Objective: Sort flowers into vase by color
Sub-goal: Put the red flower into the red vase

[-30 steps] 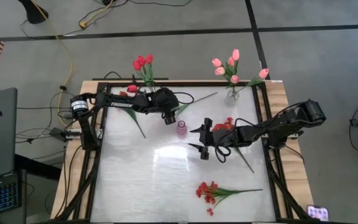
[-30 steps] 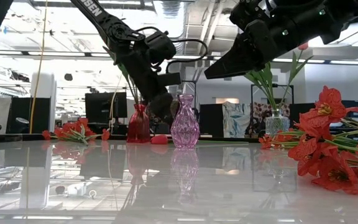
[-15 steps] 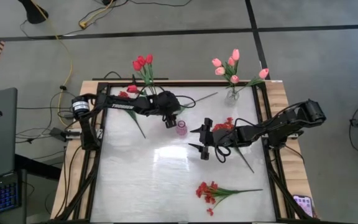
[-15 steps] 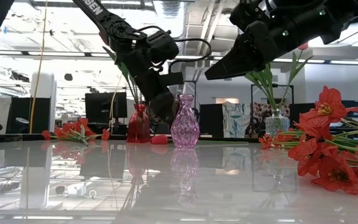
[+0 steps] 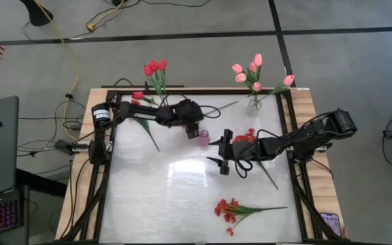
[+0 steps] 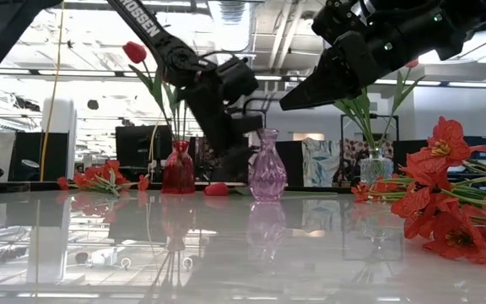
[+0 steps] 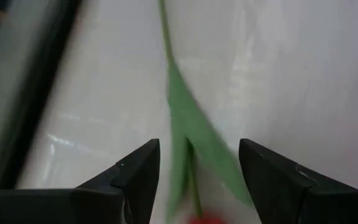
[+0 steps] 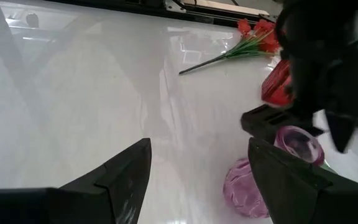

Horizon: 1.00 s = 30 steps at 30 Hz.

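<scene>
Left gripper [image 7: 194, 177] hovers with jaws spread, empty, over a loose red tulip [image 7: 185, 134] lying on the bench [image 5: 182, 197] at its 11 o'clock corner. Likely light, stem springy: pinch mid-stem below the leaf. Right gripper [image 5: 221, 154] at centre, jaws spread, empty.

Two dark, cable-draped arms with white lettering
</scene>
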### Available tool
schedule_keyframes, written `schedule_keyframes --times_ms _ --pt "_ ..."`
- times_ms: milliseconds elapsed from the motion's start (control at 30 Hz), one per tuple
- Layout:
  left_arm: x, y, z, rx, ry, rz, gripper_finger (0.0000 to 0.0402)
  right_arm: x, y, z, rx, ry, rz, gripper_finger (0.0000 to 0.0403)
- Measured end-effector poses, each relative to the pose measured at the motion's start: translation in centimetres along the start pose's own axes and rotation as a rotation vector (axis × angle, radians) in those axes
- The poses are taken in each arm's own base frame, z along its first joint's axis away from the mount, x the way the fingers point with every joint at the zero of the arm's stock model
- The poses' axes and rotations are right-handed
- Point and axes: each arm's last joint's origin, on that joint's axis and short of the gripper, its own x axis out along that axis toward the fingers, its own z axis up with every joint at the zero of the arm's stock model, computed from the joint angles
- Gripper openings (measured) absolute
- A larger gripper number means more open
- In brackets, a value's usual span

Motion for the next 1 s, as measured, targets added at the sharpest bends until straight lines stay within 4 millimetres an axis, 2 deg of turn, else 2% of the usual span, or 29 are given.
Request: schedule_keyframes --times_ms 167,367,467,600,900,1000 --pt "-0.6 1.2 1.3 -0.022 -0.033 0.038 0.0208 0.0 0.0 0.0 0.000 0.000 0.000 0.0295" --pt "0.0 3.7 0.3 -0.141 -0.004 -0.057 0.0208 0.0 0.0 0.0 0.000 0.000 0.000 0.0295" --pt "0.2 4.2 0.0 -0.159 0.009 -0.080 0.0208 0.0 0.0 0.0 0.000 0.001 0.000 0.0295" --pt "0.3 4.0 -0.1 -0.143 0.005 -0.105 0.0208 0.0 0.0 0.0 0.000 0.001 0.000 0.0295" --pt "2.2 3.1 -1.2 -0.126 0.064 -0.122 0.0208 0.0 0.0 0.0 -0.001 0.003 0.001 0.0295" --pt "2.1 2.9 -1.2 -0.108 0.078 -0.106 0.0203 0.0 0.0 -0.1 -0.004 0.010 0.001 0.0295"
